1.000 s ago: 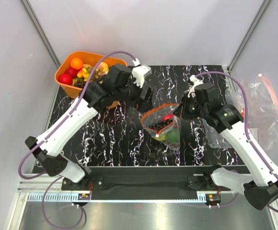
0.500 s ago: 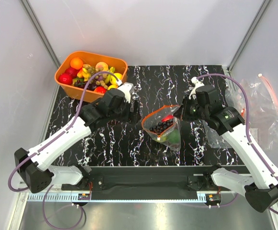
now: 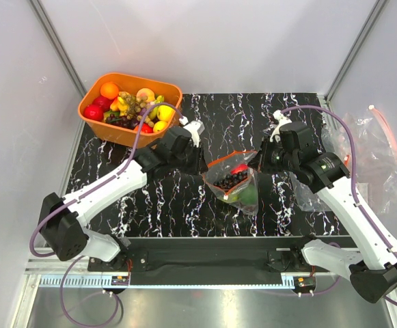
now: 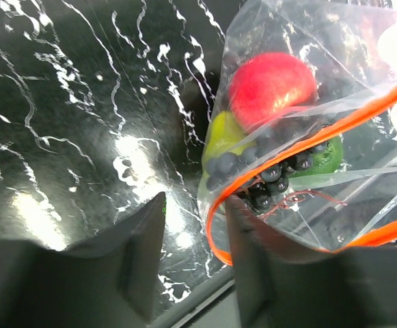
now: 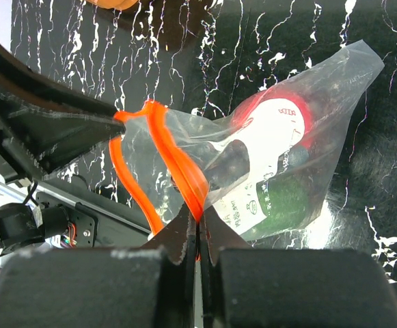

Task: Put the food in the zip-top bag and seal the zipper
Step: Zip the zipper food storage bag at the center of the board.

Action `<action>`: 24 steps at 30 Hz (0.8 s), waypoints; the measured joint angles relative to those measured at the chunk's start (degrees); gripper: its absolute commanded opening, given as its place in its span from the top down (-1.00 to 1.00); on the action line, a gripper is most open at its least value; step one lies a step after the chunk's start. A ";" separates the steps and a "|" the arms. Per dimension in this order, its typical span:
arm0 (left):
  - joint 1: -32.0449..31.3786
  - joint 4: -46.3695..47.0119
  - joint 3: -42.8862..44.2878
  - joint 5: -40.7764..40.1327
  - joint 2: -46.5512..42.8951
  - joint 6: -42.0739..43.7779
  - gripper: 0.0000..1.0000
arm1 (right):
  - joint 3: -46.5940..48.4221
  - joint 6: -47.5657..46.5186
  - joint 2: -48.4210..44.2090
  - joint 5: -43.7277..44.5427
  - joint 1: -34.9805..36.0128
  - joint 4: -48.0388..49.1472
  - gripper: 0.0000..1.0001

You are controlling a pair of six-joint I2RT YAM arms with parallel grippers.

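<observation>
Limp, slippery zip-top bag; grip stiffer zipper. Right end effector clamped on it; left end effector half-open alongside.

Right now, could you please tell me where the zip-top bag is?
In the top view the zip-top bag is mid-table between the claws: the right claw pinches its zipper, and the left claw is at the opposite rim.

walls: plain pale grey; table: black, white-veined marble pattern; light: bright glare on the table
</observation>
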 measured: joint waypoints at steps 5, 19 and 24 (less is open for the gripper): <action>0.00 1.07 -0.26 2.34 0.28 -0.59 1.00 | 0.00 0.00 0.02 0.00 0.00 -0.09 1.00; -1.07 -2.27 13.53 8.39 2.80 0.00 1.00 | 0.09 8.72 7.10 -0.90 2.51 1.40 1.00; -3.69 -1.66 18.62 10.80 6.10 0.15 1.00 | 1.01 10.60 9.09 -2.14 4.85 2.36 0.79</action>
